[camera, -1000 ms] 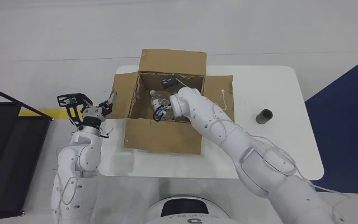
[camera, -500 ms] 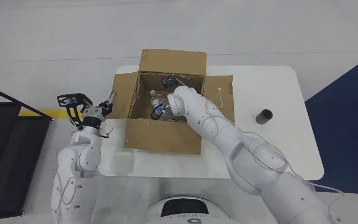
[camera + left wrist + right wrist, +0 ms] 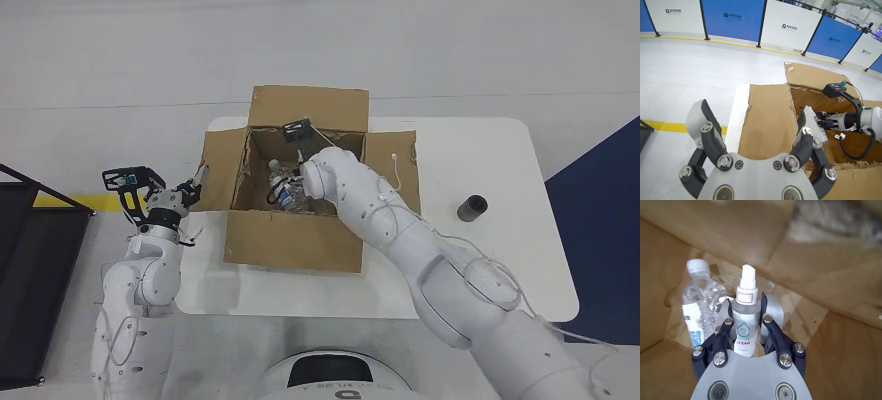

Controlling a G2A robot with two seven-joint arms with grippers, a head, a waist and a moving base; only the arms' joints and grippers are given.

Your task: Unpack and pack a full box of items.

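Where the right tool (image 3: 745, 297) sits, its fingers (image 3: 773, 308) clamp the spray bottle (image 3: 744, 330).

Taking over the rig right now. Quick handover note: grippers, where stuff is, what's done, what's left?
Right gripper: inside the box, jaws shut on the spray bottle.
Left gripper: jaws open, empty, at the table's left edge beside the box's left flap.
Water bottle: in the box, next to the spray bottle.
Dark cylinder: on the table, right of the box.
Done: cylinder is out; spray bottle gripped.
Left: probably lift the spray bottle out, then the water bottle, then repack.
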